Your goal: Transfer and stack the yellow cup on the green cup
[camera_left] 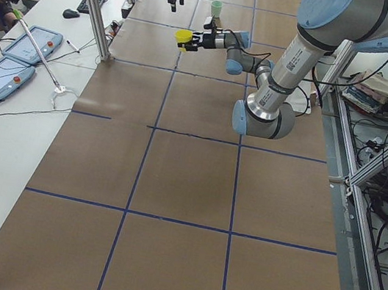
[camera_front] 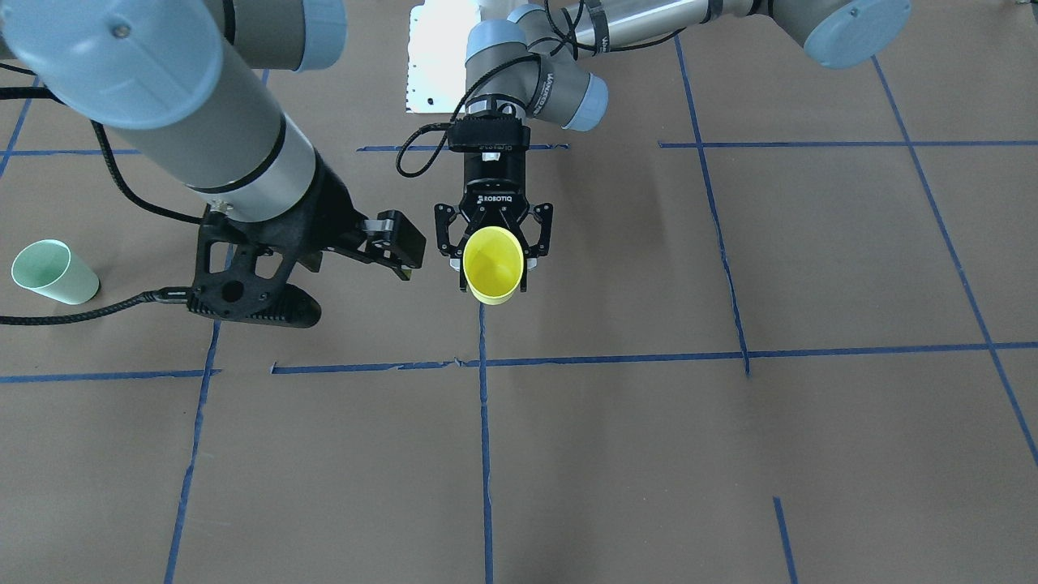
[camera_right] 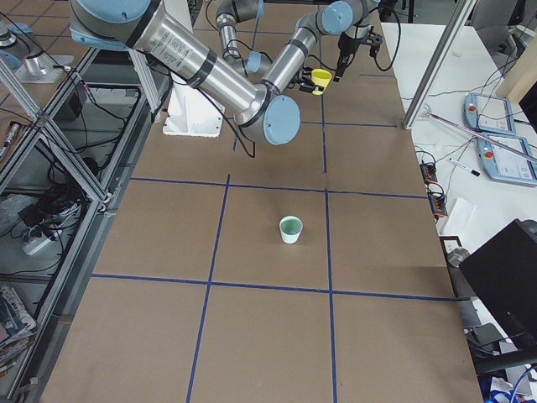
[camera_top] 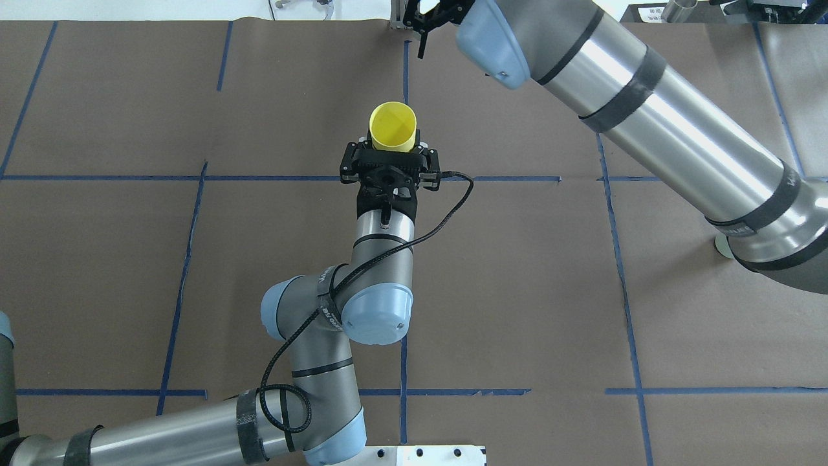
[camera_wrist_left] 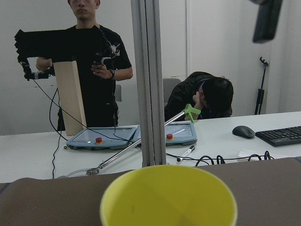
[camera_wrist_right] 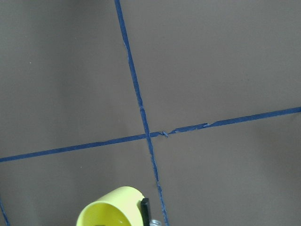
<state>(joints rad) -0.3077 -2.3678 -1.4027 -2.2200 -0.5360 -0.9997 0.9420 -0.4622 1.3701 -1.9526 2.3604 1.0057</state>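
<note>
Yellow plastic is filling the centre of the front-facing frame: we are seeing the yellow cup [camera_front: 492,264] standing upright, mouth up, lifted off the brown paper table covering [camera_front: 730,454]. The left gripper [camera_front: 493,258] is clasping it, with one black finger pressing on each side of its wall and the wrist lying level behind it. In the overhead frame we are finding this cup just above centre, beyond the gripper, close to a blue tape line [camera_top: 405,65] running down the frame. In the left wrist view its rim is spreading across the bottom edge.

We are spotting the green cup [camera_front: 53,272] at the middle left edge of the front-facing frame. It is standing upright on the paper, well apart from the yellow one. In the right-side frame it is sitting alone near the centre.

The right gripper [camera_front: 403,253] is hanging just left of the yellow cup in the front-facing frame without touching it. Its fingers are parted. Its wrist camera is looking down on crossing tape lines, with the yellow rim at the bottom edge.
</note>
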